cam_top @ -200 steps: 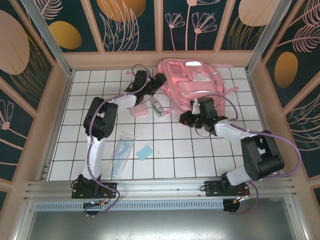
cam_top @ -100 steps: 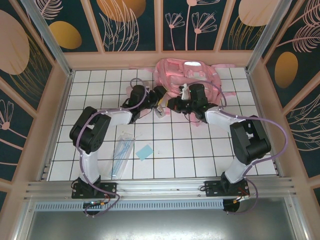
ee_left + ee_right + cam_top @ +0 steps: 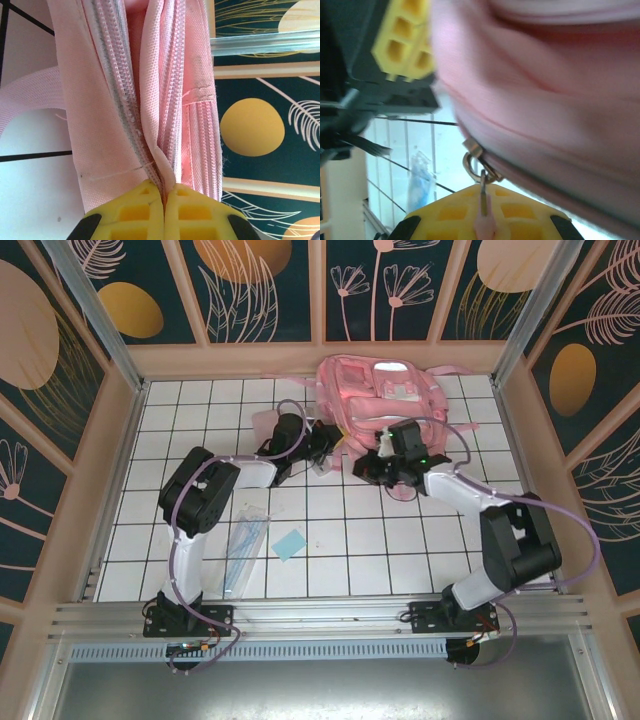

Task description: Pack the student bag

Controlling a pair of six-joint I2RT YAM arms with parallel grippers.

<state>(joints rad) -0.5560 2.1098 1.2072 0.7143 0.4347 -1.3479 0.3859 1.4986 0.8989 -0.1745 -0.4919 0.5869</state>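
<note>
The student bag (image 3: 385, 390), a large soft pink backpack, lies at the back of the tiled table. My left gripper (image 3: 328, 440) is at its near-left edge. In the left wrist view its yellow jaws (image 3: 164, 186) are shut on a fold of pink fabric (image 3: 160, 150) beside the zipper teeth. My right gripper (image 3: 373, 467) is at the bag's near edge. In the right wrist view it (image 3: 482, 190) is shut on the pink zipper pull (image 3: 482, 212), whose metal ring (image 3: 475, 165) hangs from the slider. The left fingers (image 3: 405, 45) show at the upper left there.
A clear packet of blue pens (image 3: 245, 545) and a blue sticky note (image 3: 289, 543) lie on the tiles at the near left. A pink bag strap (image 3: 30, 95) trails to the left of the left gripper. Wooden walls ring the table.
My left gripper has shut on the bag's zipper edge. The right gripper, still holding the zipper pull, has shifted slightly right and nearer.
</note>
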